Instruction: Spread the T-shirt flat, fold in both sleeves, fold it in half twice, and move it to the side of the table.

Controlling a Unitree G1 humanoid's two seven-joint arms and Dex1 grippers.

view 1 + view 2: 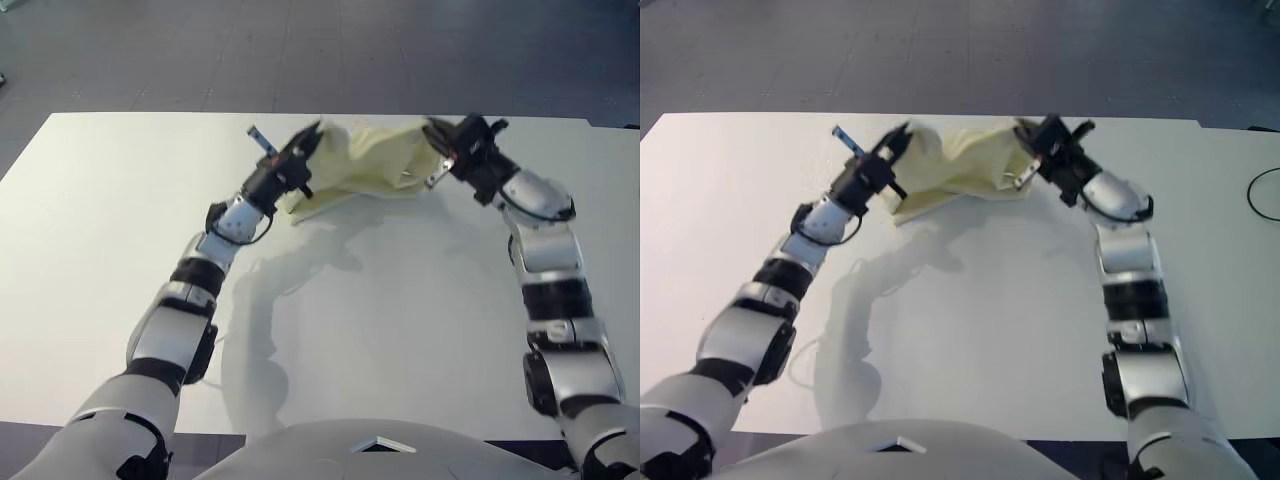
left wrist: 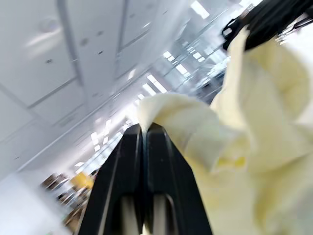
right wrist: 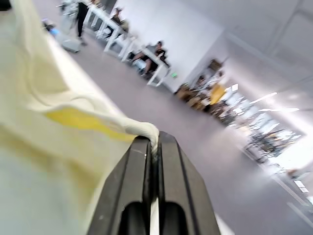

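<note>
Holding: left gripper and right gripper were each clamped on the pale yellow fabric T-shirt
Where: bunched between them over the far part of the white table
Why: probably lifted to pull flat — not yet spread

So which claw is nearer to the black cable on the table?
Right. The right claw, shut on the T-shirt, is closer to the black cable; the left claw holds the shirt's other end, farther away.
</note>
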